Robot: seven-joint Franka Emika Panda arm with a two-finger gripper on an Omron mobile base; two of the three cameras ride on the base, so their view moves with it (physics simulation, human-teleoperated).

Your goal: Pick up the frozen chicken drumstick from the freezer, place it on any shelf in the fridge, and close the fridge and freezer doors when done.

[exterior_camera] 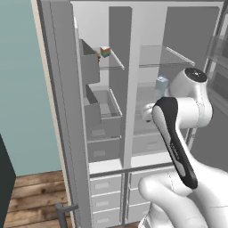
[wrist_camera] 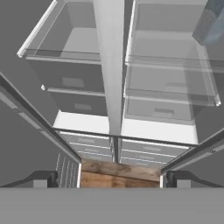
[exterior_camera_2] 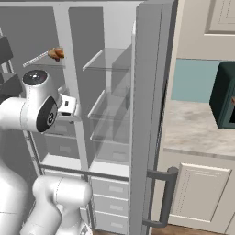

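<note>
The frozen chicken drumstick [exterior_camera_2: 56, 53] lies on a high shelf of the freezer [exterior_camera: 104, 111], beside the rainbow-striped cube [exterior_camera: 105, 51]. Both doors stand open: the freezer door [exterior_camera: 62, 111] with grey inner bins at the left, the fridge door [exterior_camera_2: 147, 114] at the right. The fridge [exterior_camera: 153, 62] shows clear glass shelves and holds a pale blue carton [exterior_camera: 161, 83]. My gripper [wrist_camera: 109, 181] is open and empty. It hangs in front of the divider between the two compartments, well below the drumstick's shelf. My hand [exterior_camera_2: 69, 106] is at mid height.
The fridge door's bar handle [exterior_camera_2: 165, 197] juts out low at the right. Beyond it run a stone counter [exterior_camera_2: 202, 128] and a dark appliance [exterior_camera_2: 225, 96]. Drawers [wrist_camera: 92, 148] sit under the compartments above a wooden floor [exterior_camera: 35, 191].
</note>
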